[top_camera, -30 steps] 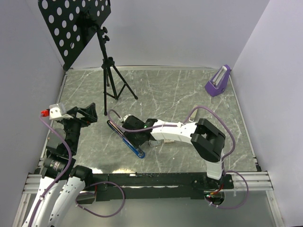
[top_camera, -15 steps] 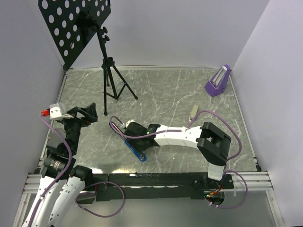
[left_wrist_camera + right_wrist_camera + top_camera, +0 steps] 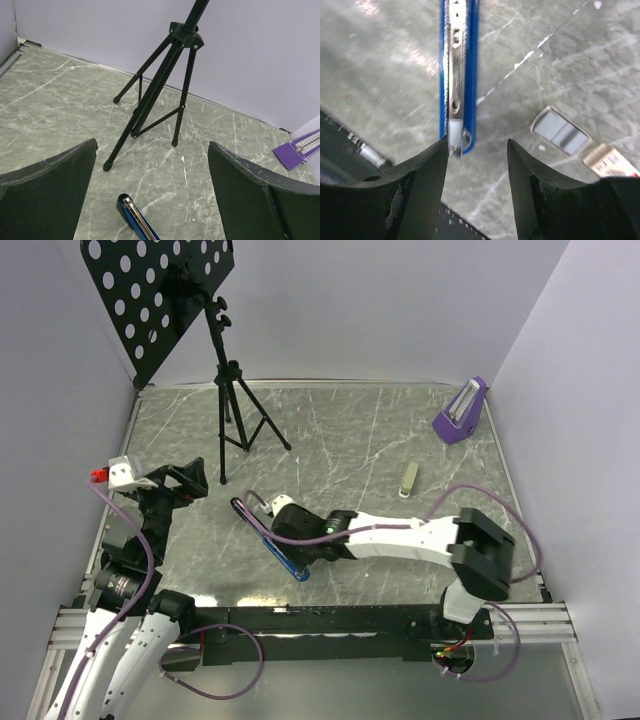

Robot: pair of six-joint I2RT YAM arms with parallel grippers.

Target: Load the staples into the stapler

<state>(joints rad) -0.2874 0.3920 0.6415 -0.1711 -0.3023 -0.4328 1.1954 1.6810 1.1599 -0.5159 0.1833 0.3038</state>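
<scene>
The stapler (image 3: 268, 540) is long and blue, with its metal channel facing up (image 3: 457, 70), and lies slanted on the marble table. My right gripper (image 3: 475, 142) hangs open over its near end (image 3: 308, 556), the left fingertip right beside that end and nothing between the jaws. The staples lie just to the right: a small grey tray (image 3: 561, 131) and a pale box with red print (image 3: 609, 160), both hidden under the arm in the top view. My left gripper (image 3: 151, 145) stands wide open and empty at the left (image 3: 186, 480), with the stapler's far tip (image 3: 131, 214) below it.
A black music stand on a tripod (image 3: 228, 410) stands at the back left, its legs (image 3: 155, 95) ahead of the left gripper. A purple metronome (image 3: 460, 412) sits at the back right. A small pale oblong piece (image 3: 408, 478) lies right of centre. The black front rail (image 3: 330, 618) is close.
The right arm has risen a little and swung its gripper along the stapler toward the near end, uncovering the pale piece right of centre. The left arm has stayed still.
</scene>
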